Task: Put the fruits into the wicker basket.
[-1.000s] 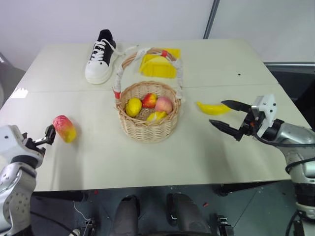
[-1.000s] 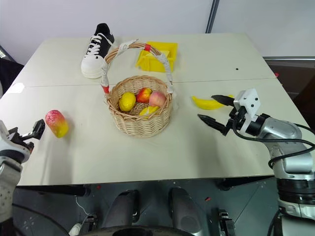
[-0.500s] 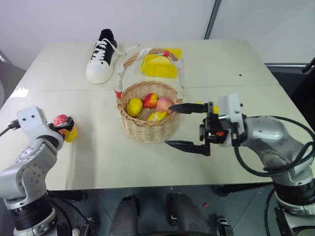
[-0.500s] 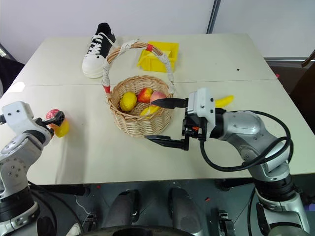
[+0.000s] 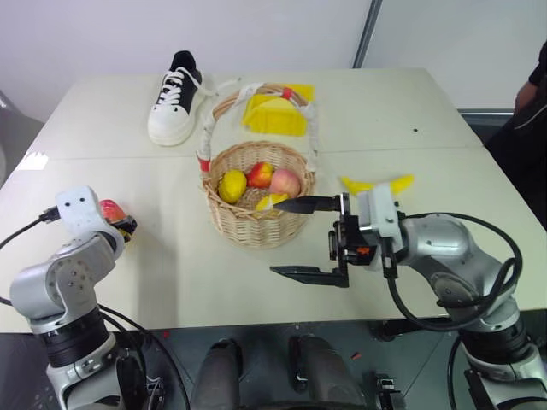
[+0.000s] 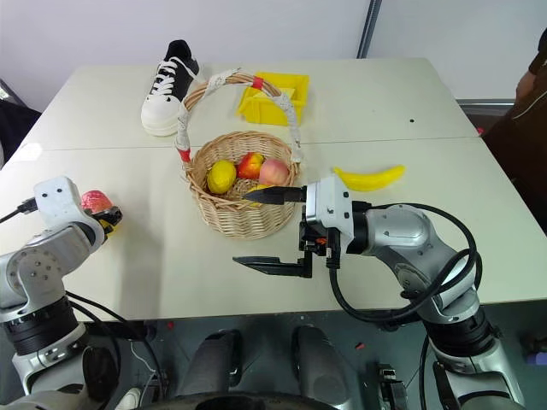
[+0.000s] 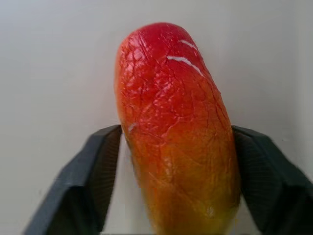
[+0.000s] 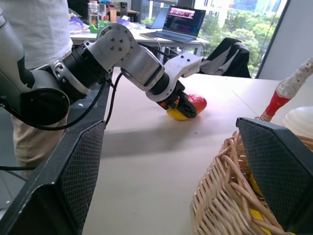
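Observation:
A red-and-yellow mango lies on the white table at the left, and my left gripper is closing around it, one black finger at each side. The wicker basket stands in the middle with a lemon and two reddish fruits inside. A yellow banana lies on the table to the right of the basket. My right gripper hovers wide open in front of the basket, fingers pointing left with nothing between them.
A black-and-white sneaker and a yellow plastic bin sit behind the basket. A person stands at the table's right edge. The basket's tall cloth-wrapped handle arches over it.
My left gripper reached the mango and began closing around it. My right arm swung left from beside the banana to the front of the basket, staying open.

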Robot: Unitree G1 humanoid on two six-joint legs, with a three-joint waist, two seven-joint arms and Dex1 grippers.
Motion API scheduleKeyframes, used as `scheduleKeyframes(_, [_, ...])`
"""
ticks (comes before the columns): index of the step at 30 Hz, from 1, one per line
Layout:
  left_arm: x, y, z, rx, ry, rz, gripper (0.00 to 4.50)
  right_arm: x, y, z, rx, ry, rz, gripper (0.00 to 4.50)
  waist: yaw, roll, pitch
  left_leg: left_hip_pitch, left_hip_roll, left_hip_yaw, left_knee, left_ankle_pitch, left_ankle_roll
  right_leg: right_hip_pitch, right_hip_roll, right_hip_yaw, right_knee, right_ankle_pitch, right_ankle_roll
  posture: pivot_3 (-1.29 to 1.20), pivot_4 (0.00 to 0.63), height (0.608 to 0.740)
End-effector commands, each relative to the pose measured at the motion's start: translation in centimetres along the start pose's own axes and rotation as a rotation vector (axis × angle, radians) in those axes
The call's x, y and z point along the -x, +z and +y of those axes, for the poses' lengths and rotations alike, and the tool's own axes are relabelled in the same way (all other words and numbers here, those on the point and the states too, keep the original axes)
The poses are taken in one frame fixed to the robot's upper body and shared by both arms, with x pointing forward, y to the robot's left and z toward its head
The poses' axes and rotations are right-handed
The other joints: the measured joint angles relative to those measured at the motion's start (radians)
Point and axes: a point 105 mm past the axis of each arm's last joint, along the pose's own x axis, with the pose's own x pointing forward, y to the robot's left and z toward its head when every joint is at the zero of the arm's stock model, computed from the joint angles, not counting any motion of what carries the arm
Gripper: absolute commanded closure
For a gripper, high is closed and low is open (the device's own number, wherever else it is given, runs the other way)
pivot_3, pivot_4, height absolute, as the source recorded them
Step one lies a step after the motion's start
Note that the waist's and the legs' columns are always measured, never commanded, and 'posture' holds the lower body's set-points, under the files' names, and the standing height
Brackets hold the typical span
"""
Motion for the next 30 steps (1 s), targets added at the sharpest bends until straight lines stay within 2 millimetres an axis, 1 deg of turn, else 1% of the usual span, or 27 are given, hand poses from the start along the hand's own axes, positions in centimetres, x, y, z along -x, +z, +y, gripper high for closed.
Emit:
scheduleKeyframes(1, [0.2, 1.4, 0.4, 0.019, 0.022, -0.065, 2.16, -0.1, 0.6, 0.4, 0.04, 0.007, -0.024, 0.0, 0.001, 0.0, 0.0, 0.0, 0.0, 0.0, 0.0, 0.0, 0.0, 0.0, 0.0, 0.0, 0.0, 0.0, 0.0, 0.0, 0.15, 0.74])
scheduleKeyframes(4, [0.4, 1.9, 0.6, 0.029, 0.002, -0.109, 2.16, 0.1, 0.5, 0.3, 0.049, -0.005, -0.017, 0.0, 0.002, 0.0, 0.0, 0.0, 0.0, 0.0, 0.0, 0.0, 0.0, 0.0, 0.0, 0.0, 0.0, 0.0, 0.0, 0.0, 0.15, 0.74])
scheduleKeyframes(5, [0.7, 2.5, 1.1, 0.023, -0.008, -0.151, 2.16, 0.2, 0.5, 0.3, 0.052, -0.011, -0.015, 0.0, 0.002, 0.0, 0.0, 0.0, 0.0, 0.0, 0.0, 0.0, 0.0, 0.0, 0.0, 0.0, 0.0, 0.0, 0.0, 0.0, 0.15, 0.74])
scheduleKeyframes(6, [1.4, 3.7, 1.3, 0.005, -0.06, -0.239, 2.16, 0.3, 0.5, 0.1, 0.054, -0.02, -0.012, 0.0, 0.001, 0.0, 0.0, 0.0, 0.0, 0.0, 0.0, 0.0, 0.0, 0.0, 0.0, 0.0, 0.0, 0.0, 0.0, 0.0, 0.15, 0.74])
scheduleKeyframes(7, [2.8, 5.2, 1.1, -0.03, -0.161, -0.366, 2.16, 0.6, 0.5, -0.2, 0.055, -0.033, -0.009, 0.0, -0.006, -0.001, 0.0, 0.0, 0.0, 0.0, 0.0, 0.0, 0.0, 0.0, 0.0, 0.0, 0.0, 0.0, 0.0, 0.0, 0.15, 0.74])
scheduleKeyframes(8, [4.2, 6.1, 0.7, -0.06, -0.28, -0.46, 2.16, 0.8, 0.6, -0.6, 0.055, -0.048, -0.005, 0.0, -0.008, -0.002, 0.001, 0.0, 0.0, 0.0, -0.001, 0.0, 0.0, -0.001, 0.0, 0.0, 0.0, 0.0, 0.0, 0.0, 0.15, 0.74])
scheduleKeyframes(9, [5.8, 6.6, 0.3, -0.095, -0.397, -0.536, 2.16, 1.1, 0.5, -1.0, 0.054, -0.063, 0.001, 0.0, -0.009, -0.002, 0.001, 0.0, 0.001, 0.001, -0.002, 0.0, 0.0, -0.001, 0.0, 0.0, 0.0, -0.001, -0.002, 0.0, 0.15, 0.74])
scheduleKeyframes(10, [6.9, 6.8, 0.1, -0.143, -0.463, -0.59, 2.16, 1.3, 0.5, -1.3, 0.054, -0.074, 0.007, 0.0, -0.007, -0.002, 0.001, 0.0, 0.001, 0.001, -0.002, 0.0, 0.0, -0.002, 0.0, 0.0, 0.0, -0.002, -0.004, 0.0, 0.15, 0.74])
scheduleKeyframes(12, [9.4, 6.3, -0.6, -0.195, -0.643, -0.647, 2.16, 2.0, 0.2, -2.0, 0.051, -0.096, 0.024, 0.0, 0.0, -0.002, 0.001, 0.0, 0.001, 0.001, -0.003, 0.0, 0.0, -0.002, -0.001, 0.0, 0.0, -0.002, -0.005, 0.0, 0.15, 0.74])
scheduleKeyframes(13, [10.5, 5.8, -1.1, -0.222, -0.732, -0.649, 2.16, 2.3, 0.2, -2.3, 0.047, -0.106, 0.028, 0.0, 0.003, -0.002, 0.0, 0.0, 0.001, 0.001, -0.002, 0.0, 0.0, -0.002, -0.001, 0.0, -0.001, -0.002, -0.005, 0.0, 0.15, 0.74])
scheduleKeyframes(14, [12.0, 5.2, -1.8, -0.26, -0.847, -0.643, 2.16, 2.7, 0.0, -2.7, 0.039, -0.122, 0.035, 0.0, 0.004, -0.002, 0.0, 0.0, 0.0, 0.001, -0.002, 0.0, 0.0, -0.002, -0.002, 0.0, -0.002, -0.002, -0.005, 0.0, 0.15, 0.74])
scheduleKeyframes(16, [14.2, 3.7, -3.6, -0.334, -1.035, -0.579, 2.16, 3.4, -0.4, -3.3, 0.029, -0.146, 0.058, 0.0, 0.007, -0.002, 0.0, -0.002, 0.0, 0.002, 0.0, 0.0, 0.0, -0.001, -0.004, 0.0, -0.003, -0.002, -0.006, 0.0, 0.15, 0.74])
scheduleKeyframes(17, [15.4, 2.9, -5.1, -0.376, -1.147, -0.535, 2.16, 3.7, -0.6, -3.7, 0.028, -0.16, 0.069, 0.0, 0.007, -0.002, 0.0, -0.002, 0.0, 0.002, 0.0, 0.0, 0.0, -0.001, -0.004, 0.0, -0.004, -0.002, -0.006, 0.0, 0.15, 0.74])
scheduleKeyframes(19, [16.8, 2.0, -6.8, -0.421, -1.262, -0.482, 2.16, 3.9, -0.7, -4.0, 0.028, -0.173, 0.078, 0.0, 0.007, -0.003, 0.0, -0.004, -0.001, 0.001, 0.002, 0.0, 0.0, -0.001, -0.005, 0.0, -0.005, -0.002, -0.006, 0.0, 0.15, 0.74])
scheduleKeyframes(21, [16.8, 2.3, -9.8, -0.456, -1.306, -0.469, 2.16, 3.8, -0.5, -4.3, 0.034, -0.185, 0.074, 0.0, 0.009, -0.001, 0.001, -0.004, -0.001, 0.003, 0.001, 0.0, 0.0, -0.001, -0.005, 0.0, -0.006, -0.002, -0.006, 0.0, 0.15, 0.74])
scheduleKeyframes(24, [16.5, 2.8, -12.8, -0.516, -1.32, -0.461, 2.16, 3.5, -0.1, -4.5, 0.044, -0.196, 0.073, 0.0, 0.004, -0.002, 0.0, -0.006, -0.002, 0.001, 0.002, 0.0, 0.0, -0.001, -0.004, 0.0, -0.005, -0.002, -0.005, 0.0, 0.15, 0.74])
scheduleKeyframes(26, [15.9, 3.1, -14.1, -0.566, -1.299, -0.464, 2.16, 3.4, 0.1, -4.6, 0.05, -0.207, 0.072, 0.0, -0.003, -0.002, 0.0, -0.006, -0.002, 0.001, 0.002, 0.0, 0.0, -0.001, -0.003, 0.001, -0.005, -0.001, -0.002, 0.0, 0.15, 0.74])
scheduleKeyframes(27, [15.4, 3.2, -14.5, -0.586, -1.276, -0.462, 2.16, 3.3, 0.2, -4.6, 0.053, -0.212, 0.072, 0.0, -0.005, -0.002, 0.0, -0.006, -0.001, 0.001, 0.001, 0.0, 0.0, -0.002, -0.002, 0.001, -0.005, 0.0, 0.001, 0.0, 0.15, 0.74])
scheduleKeyframes(30, [13.8, 3.7, -15.7, -0.627, -1.235, -0.463, 2.16, 3.6, 0.4, -4.8, 0.058, -0.251, 0.082, 0.0, -0.001, -0.002, 0.0, -0.005, 0.0, -0.001, 0.0, 0.0, 0.0, -0.003, 0.0, 0.0, -0.002, 0.0, 0.004, 0.0, 0.15, 0.74])
